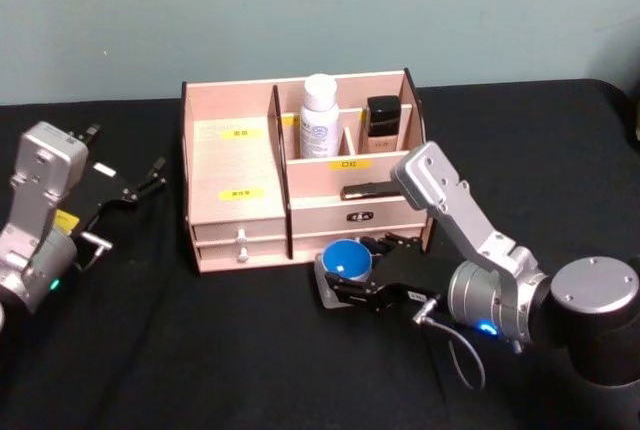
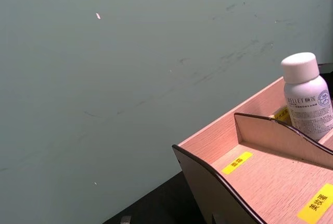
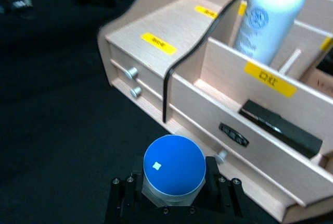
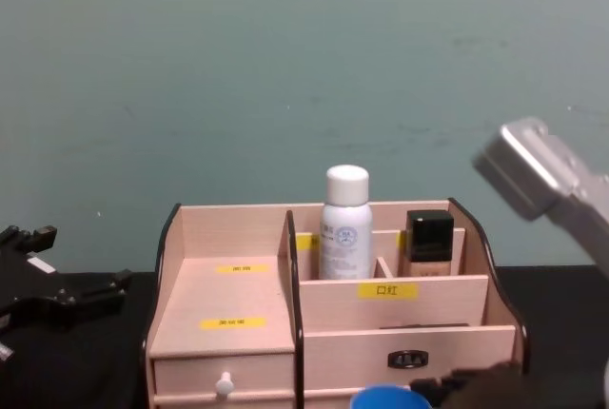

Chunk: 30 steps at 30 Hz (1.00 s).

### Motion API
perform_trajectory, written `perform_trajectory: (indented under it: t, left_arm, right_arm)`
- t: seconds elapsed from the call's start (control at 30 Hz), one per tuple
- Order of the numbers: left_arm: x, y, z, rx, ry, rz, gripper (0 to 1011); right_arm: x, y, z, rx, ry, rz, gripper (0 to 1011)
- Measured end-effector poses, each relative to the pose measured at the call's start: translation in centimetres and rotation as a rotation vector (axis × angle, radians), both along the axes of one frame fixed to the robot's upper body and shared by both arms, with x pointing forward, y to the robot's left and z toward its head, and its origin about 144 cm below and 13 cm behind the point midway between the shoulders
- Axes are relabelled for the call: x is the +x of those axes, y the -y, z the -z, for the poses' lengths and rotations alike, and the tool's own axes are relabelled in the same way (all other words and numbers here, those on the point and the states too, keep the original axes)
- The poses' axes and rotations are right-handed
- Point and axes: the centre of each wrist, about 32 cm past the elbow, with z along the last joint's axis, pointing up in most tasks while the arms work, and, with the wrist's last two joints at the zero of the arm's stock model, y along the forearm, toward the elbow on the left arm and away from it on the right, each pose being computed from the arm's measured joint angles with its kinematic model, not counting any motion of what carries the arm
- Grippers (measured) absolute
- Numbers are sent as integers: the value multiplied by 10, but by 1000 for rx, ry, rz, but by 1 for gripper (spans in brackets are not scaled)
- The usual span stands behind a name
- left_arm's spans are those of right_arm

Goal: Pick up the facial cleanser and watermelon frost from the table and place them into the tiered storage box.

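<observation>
The tiered storage box [image 1: 240,165] stands mid-tabletop, toward the far edge. A white bottle [image 1: 319,115], which we take for one of the task's two items, is upright in a rear compartment beside a dark-capped bottle [image 1: 382,122]. The other item, a blue-capped container [image 1: 348,258], sits clamped in the right tool [image 1: 352,285], low over the tabletop [image 1: 200,350] and just in front of the box's right-hand drawer. The left tool [image 1: 128,190] is parked toward the tabletop's left edge, well apart from the box; it is wide open.

We judge the step in hand to be carrying the container into the box. To do it well, we would:
- raise it straight up until it clears the front wall
- carry it toward the far edge, keeping the cap level
- choose a free compartment, away from the white bottle and the flat black item [image 1: 365,191] in the middle tier
- lower it until the base rests before letting go
</observation>
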Motion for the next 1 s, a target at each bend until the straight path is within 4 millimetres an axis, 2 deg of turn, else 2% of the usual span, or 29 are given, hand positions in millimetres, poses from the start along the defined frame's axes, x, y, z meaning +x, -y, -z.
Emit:
perform_trajectory:
  t: [0.37, 0.6, 1.0]
  left_arm:
    - [0, 0, 0, 0, 0, 0, 1010]
    - [0, 0, 0, 0, 0, 0, 1010]
    - [0, 0, 0, 0, 0, 0, 1010]
  right_arm:
    - [6, -7, -30, 80, 63, -77, 718]
    - [17, -31, -52, 124, 107, -139, 718]
    - [45, -66, -60, 147, 133, -164, 718]
